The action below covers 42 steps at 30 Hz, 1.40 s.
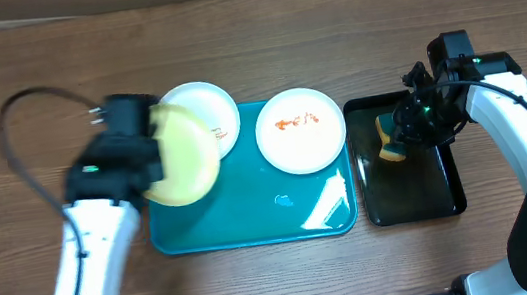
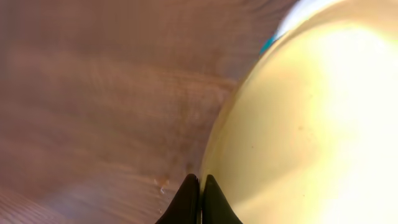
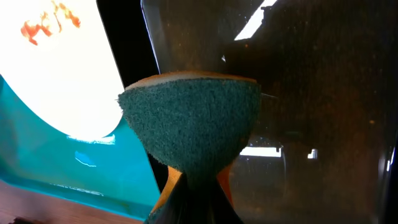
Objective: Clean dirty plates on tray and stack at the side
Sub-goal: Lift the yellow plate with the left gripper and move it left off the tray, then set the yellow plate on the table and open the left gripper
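My left gripper is shut on the rim of a pale yellow plate, which hangs tilted over the left edge of the teal tray. The left wrist view shows both fingertips pinched on that plate's edge above the wooden table. A white plate lies at the tray's back left corner, partly under the yellow one. Another white plate with orange-red smears sits at the tray's back right. My right gripper is shut on a green-faced sponge over the black tray.
A narrow black tray stands just right of the teal tray, glossy and reflective. A black cable loops over the table at the far left. Bare wooden table lies behind and in front of both trays.
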Each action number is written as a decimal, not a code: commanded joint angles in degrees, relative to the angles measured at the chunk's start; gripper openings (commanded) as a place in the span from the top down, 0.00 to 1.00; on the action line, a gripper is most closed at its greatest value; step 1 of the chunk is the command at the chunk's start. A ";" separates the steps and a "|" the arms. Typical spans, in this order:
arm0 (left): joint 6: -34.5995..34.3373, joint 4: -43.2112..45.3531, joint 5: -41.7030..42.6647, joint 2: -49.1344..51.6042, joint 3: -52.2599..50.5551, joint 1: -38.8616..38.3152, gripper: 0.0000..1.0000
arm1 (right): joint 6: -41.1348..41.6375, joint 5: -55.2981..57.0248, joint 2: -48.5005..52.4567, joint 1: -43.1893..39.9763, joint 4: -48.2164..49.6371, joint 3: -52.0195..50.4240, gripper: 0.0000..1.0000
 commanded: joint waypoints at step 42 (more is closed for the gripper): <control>0.59 9.79 36.94 12.96 2.64 30.42 0.00 | -1.75 -0.15 -1.68 0.22 -0.79 -0.24 0.96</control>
